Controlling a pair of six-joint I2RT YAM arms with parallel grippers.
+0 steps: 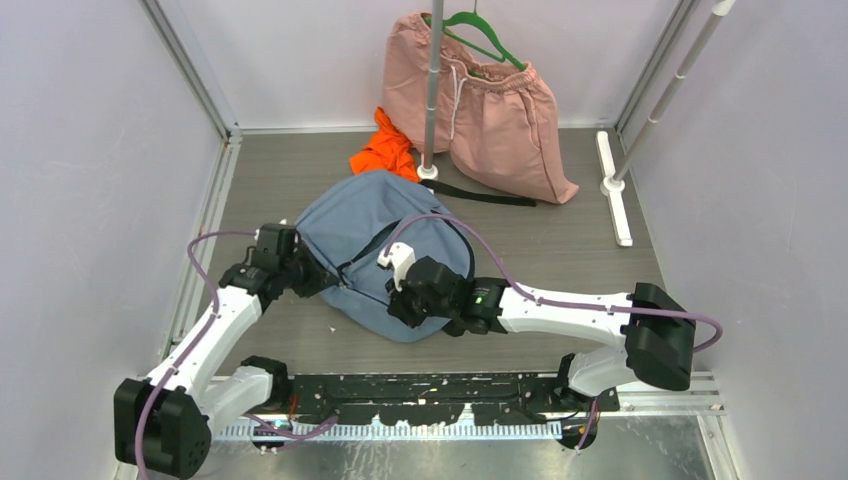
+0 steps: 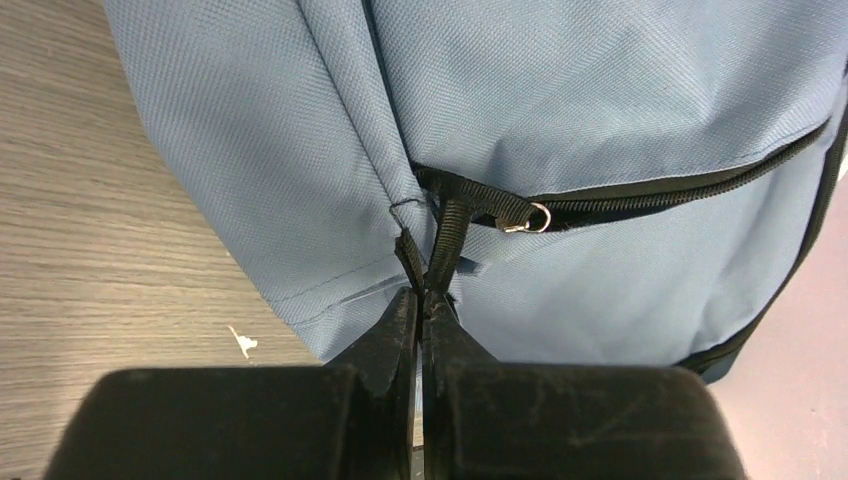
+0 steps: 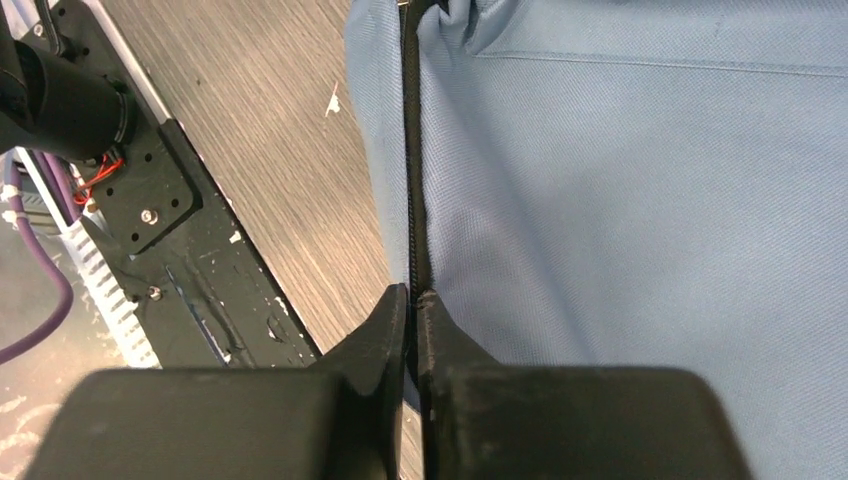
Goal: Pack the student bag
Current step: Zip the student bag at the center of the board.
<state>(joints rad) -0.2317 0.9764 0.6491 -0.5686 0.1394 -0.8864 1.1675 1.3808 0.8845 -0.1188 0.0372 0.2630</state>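
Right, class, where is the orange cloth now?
Top view: the orange cloth lies far centre on the table, just behind the student bag, left of the pink shorts.

This is a robot lab booth: plain pale walls (image 1: 90,150) and metal framing (image 1: 190,70) box in a wood-grain tabletop (image 1: 290,190), with a left arm (image 1: 215,335) and right arm (image 1: 570,310) bolted to a black plate (image 1: 420,385).

Soft grey-blue student bag (image 1: 350,220), rounded, lying flat, centred (black zipper (image 2: 650,200) closed)
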